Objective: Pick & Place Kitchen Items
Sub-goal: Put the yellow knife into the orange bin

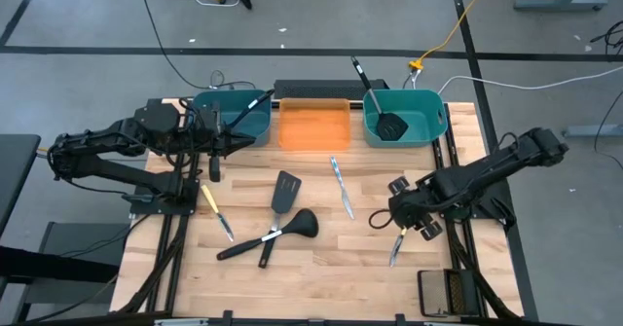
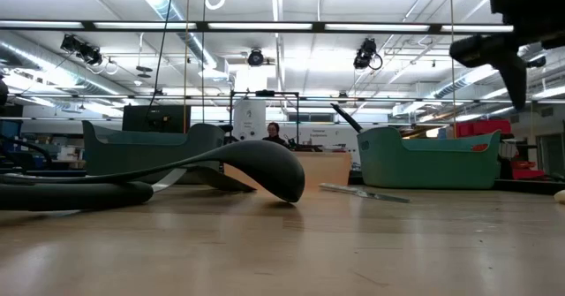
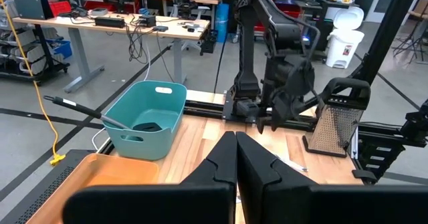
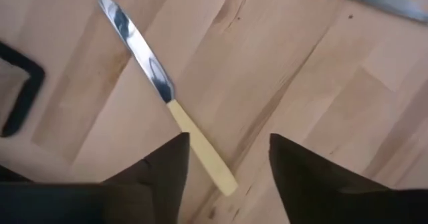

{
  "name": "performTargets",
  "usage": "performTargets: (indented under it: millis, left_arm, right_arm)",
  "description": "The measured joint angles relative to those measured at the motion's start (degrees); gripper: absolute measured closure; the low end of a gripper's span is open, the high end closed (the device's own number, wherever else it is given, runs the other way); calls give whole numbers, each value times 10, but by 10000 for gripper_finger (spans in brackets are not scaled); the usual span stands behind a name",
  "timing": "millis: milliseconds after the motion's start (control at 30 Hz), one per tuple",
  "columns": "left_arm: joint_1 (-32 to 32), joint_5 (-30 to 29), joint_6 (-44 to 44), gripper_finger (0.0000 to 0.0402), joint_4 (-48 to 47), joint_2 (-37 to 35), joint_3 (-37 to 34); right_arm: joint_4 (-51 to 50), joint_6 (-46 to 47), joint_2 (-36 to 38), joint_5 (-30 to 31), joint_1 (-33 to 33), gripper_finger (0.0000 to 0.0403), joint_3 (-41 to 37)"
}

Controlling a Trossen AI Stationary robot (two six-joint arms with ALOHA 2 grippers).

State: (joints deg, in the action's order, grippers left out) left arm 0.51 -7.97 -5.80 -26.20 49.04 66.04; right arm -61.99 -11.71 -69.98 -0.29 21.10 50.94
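On tabletop, R front corner: right gripper [image 1: 401, 221] low over wood, fingers [image 4: 160, 174] spread wide, holding nothing.
Target knife: yellow-handled knife [image 4: 167, 98] flat on tabletop, handle end between the fingers in wrist view, blade pointing away; not gripped.
Edge room: this knife [image 1: 395, 247] lies near R edge rail and fairly near front edge; bare wood around it; black grater [image 1: 446, 292] just beyond at the front corner.
Left gripper: left gripper [image 1: 214, 161] by L teal bin [image 1: 231, 116], back-left, fingers [image 3: 224, 160] pressed together, nothing held.
Mid tabletop: silver knife [image 1: 342, 187] alone, open wood all sides; black spatula [image 1: 280, 202] and black ladle [image 1: 276, 233] cross each other near centre-front.
L side: second yellow-handled knife [image 1: 217, 212] near L rail.
Back row: orange bin [image 1: 314, 126] between teal bins; R teal bin [image 1: 404, 117] has a spatula [image 1: 379, 102] in it, handle sticking out over the back rim; L bin has a utensil leaning out too.
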Motion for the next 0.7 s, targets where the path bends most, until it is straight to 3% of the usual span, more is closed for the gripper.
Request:
performTargets:
  millis: [333, 700]
  left_arm:
    - [0, 0, 0, 400, 0, 0, 0]
    - [0, 1, 9, 400, 0, 0, 0]
  right_arm:
    - [-5, -15, -60, -8, 0, 118, 0]
    - [-9, -45, -130, -29, 0, 112, 1]
